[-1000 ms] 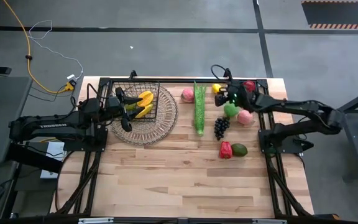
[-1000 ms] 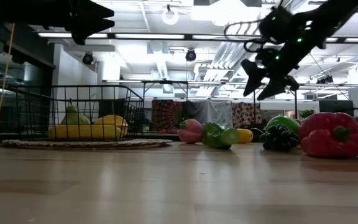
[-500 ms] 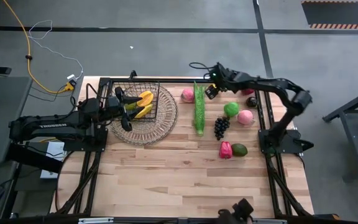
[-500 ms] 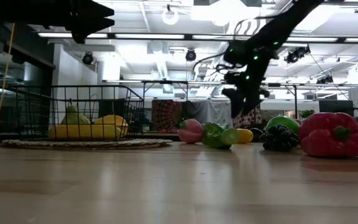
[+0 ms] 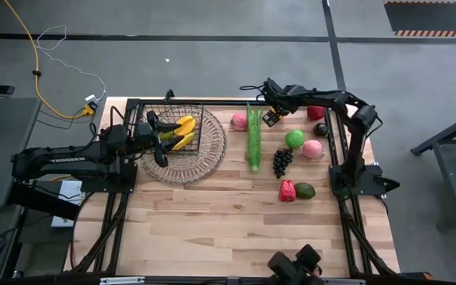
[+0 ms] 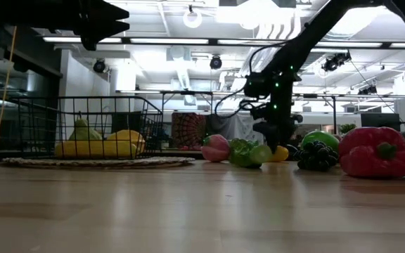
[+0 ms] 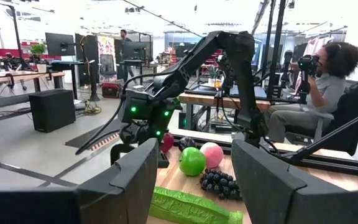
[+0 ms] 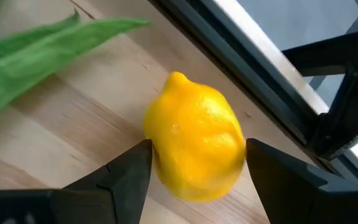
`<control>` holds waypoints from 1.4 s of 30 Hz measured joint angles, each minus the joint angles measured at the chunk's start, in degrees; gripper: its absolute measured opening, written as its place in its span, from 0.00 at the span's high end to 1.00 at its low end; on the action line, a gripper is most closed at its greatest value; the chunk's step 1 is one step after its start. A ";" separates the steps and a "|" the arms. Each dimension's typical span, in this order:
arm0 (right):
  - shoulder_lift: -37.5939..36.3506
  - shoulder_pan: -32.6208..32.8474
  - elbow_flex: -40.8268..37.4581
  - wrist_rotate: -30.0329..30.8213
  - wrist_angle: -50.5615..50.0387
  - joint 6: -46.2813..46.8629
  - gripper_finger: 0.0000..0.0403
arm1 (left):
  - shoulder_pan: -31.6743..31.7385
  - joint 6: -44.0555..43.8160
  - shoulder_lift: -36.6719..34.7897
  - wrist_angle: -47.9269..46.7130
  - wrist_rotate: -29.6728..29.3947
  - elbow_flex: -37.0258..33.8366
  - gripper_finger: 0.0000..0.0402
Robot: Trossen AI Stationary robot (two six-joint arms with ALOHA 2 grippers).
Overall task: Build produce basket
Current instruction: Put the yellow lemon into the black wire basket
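Observation:
A yellow lemon (image 8: 194,137) lies on the wood near the table's far edge, beside the tip of the long green stalk (image 5: 254,136). My right gripper (image 8: 197,163) is low over it and open, with one finger on each side of the lemon; it also shows in the high view (image 5: 269,117). My left gripper (image 5: 158,136) waits open above the black wire basket (image 5: 182,131). The basket stands on a round wicker tray (image 5: 187,158) and holds yellow bananas (image 5: 184,127). The low view shows a green fruit (image 6: 81,130) in it too. My right gripper comes at the lemon from above, slanting toward the table's left. Its fingers (image 8: 129,171) stand close against the lemon's two sides. I cannot tell whether they touch it. The lemon rests on the table.
Right of the stalk lie a green apple (image 5: 294,139), a pink peach (image 5: 313,149) (image 5: 239,120), purple grapes (image 5: 281,161), a red pepper (image 5: 288,190), an avocado (image 5: 305,190) and a red apple (image 5: 316,112). The table's near half is bare wood. A seated person (image 7: 328,81) is off to the right of the table.
My right gripper has moved from above the green apple toward the table's far left, come down to the table and turned, ending around the lemon. The produce and the left arm have stayed where they were.

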 joint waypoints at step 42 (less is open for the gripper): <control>-41.87 14.50 -40.12 -7.28 53.24 7.05 0.70 | 0.00 0.00 0.00 -0.76 -0.02 0.00 0.52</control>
